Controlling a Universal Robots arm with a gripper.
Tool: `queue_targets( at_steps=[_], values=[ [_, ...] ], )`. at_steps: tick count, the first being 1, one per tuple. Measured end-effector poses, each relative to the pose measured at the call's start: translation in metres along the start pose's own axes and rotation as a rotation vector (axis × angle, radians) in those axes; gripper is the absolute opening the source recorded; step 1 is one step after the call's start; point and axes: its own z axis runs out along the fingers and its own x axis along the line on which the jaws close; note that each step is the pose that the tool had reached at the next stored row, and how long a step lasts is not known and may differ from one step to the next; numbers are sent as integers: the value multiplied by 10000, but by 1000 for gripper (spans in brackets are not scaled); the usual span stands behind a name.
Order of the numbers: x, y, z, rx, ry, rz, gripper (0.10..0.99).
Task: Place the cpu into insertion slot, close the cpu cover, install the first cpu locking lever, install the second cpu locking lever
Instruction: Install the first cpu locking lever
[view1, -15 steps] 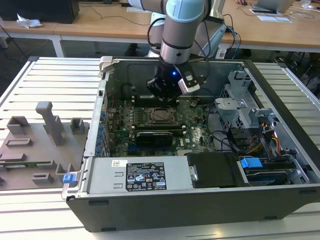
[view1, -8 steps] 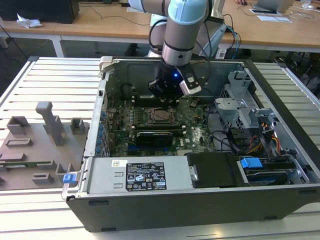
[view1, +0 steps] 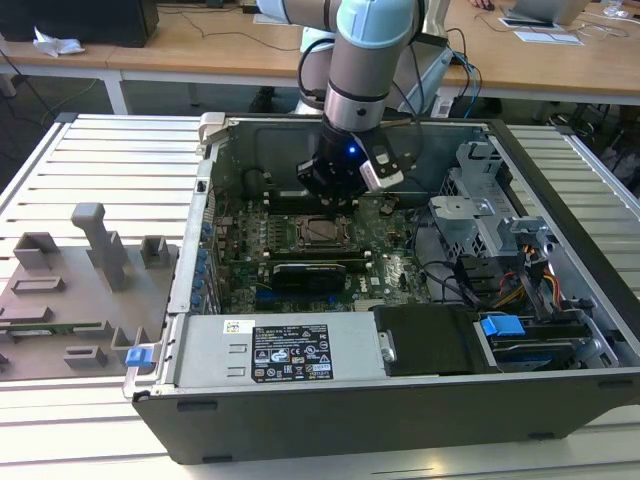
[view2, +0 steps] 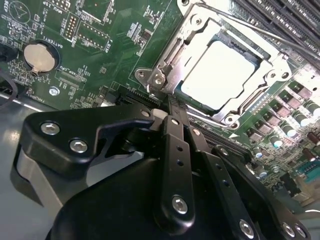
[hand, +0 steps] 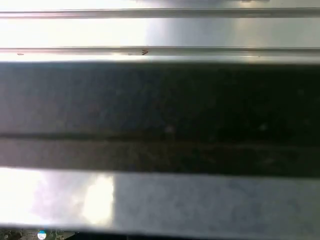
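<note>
Your chip (view2: 220, 75) sits in its socket under the closed metal cover (view2: 272, 75), and your gripper (view2: 167, 107), fingers together, waits at one corner for the levers.

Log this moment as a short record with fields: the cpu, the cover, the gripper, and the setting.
cpu: silver-topped cpu lies in the insertion slot of the green motherboard
cpu cover: cpu cover lies down around the chip
gripper: gripper is close beside a corner of the cover
setting: open computer case on a slatted table
</note>
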Motion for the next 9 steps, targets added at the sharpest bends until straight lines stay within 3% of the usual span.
queue_targets(
  at_steps=[5,9],
  values=[
    [-30,3,20,38,39,5,106],
    [-40,19,31,11,42,0,106]
  ],
)
